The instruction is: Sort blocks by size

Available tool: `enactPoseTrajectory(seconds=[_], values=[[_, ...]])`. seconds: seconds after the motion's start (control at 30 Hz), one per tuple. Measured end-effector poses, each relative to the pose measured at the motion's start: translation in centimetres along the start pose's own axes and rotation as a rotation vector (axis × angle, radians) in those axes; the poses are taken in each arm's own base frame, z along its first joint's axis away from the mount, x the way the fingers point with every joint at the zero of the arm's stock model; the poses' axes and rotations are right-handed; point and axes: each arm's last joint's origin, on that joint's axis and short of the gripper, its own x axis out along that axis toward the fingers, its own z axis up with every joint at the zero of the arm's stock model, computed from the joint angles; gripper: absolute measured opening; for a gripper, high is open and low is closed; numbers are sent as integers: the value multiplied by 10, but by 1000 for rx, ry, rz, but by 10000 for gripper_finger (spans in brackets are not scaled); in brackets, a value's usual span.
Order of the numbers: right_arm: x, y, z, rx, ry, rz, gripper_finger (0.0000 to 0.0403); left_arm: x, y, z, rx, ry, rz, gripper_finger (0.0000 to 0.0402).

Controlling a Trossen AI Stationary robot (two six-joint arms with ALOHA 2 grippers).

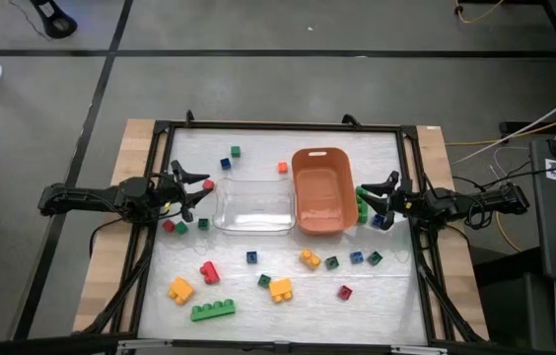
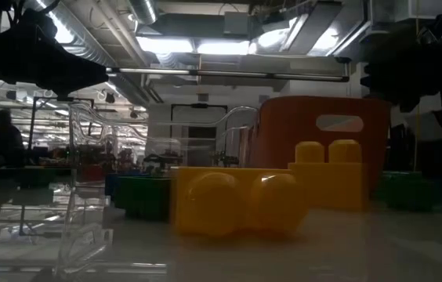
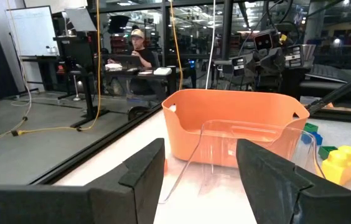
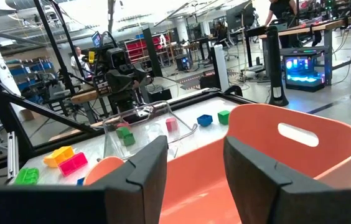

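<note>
Sorting should start with whichever small studded plastic blocks lie nearest each arm, dropping straight down, one per grab. Left gripper hovers partly open, holding nothing, clear rectangular plastic tray just ahead, small red and green cubes beside it. Right gripper likewise hovers empty beside orange rounded plastic bin, green brick under it.

tray left of bin, touching, blocks scattered around
</note>
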Motion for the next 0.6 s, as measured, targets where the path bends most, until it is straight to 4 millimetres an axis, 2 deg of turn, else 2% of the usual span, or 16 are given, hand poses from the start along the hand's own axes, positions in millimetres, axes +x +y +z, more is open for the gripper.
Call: enactPoseTrajectory(seconds=[0.37,0.6], values=[[0,0,0,1,-1,1,156,0,0,0,-2,0,1,187],[0,0,2,12,-22,2,156,0,2,5,79,-45,58,187]])
